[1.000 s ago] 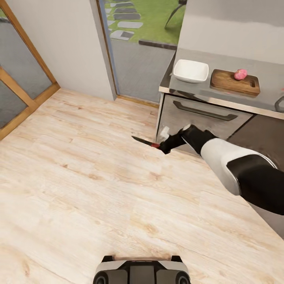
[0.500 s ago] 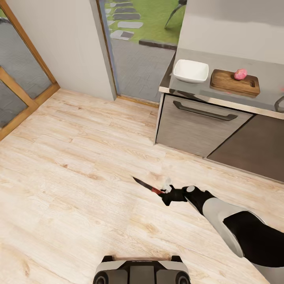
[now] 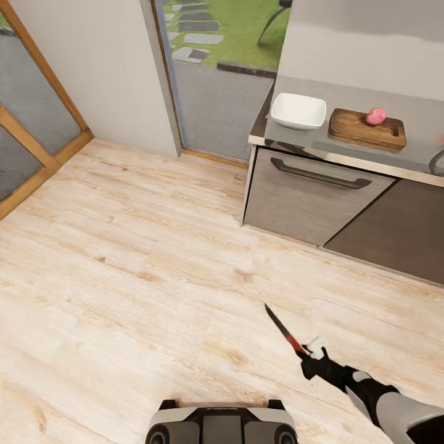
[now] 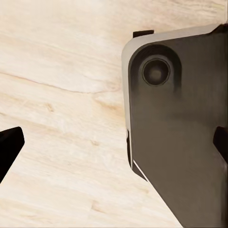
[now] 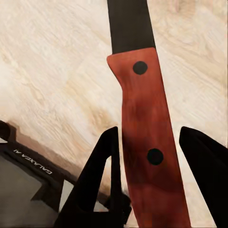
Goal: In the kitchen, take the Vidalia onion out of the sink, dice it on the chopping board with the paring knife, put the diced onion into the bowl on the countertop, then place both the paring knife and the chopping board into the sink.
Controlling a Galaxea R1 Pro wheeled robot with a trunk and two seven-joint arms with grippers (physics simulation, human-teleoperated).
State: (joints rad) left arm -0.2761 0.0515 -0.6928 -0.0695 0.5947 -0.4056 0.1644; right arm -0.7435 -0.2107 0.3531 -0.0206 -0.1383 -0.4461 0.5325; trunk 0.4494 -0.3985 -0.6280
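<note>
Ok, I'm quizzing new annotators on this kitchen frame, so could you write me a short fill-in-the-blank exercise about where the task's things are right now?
1. The small pinkish-red round onion sits on the brown wooden ____.
2. The right gripper holds the red-handled paring knife by its ____.
3. The glossy white square bowl stands on the grey steel ____.
4. Below the knife lies the pale wooden ____.

Missing words: chopping board; handle; countertop; floor.
</note>
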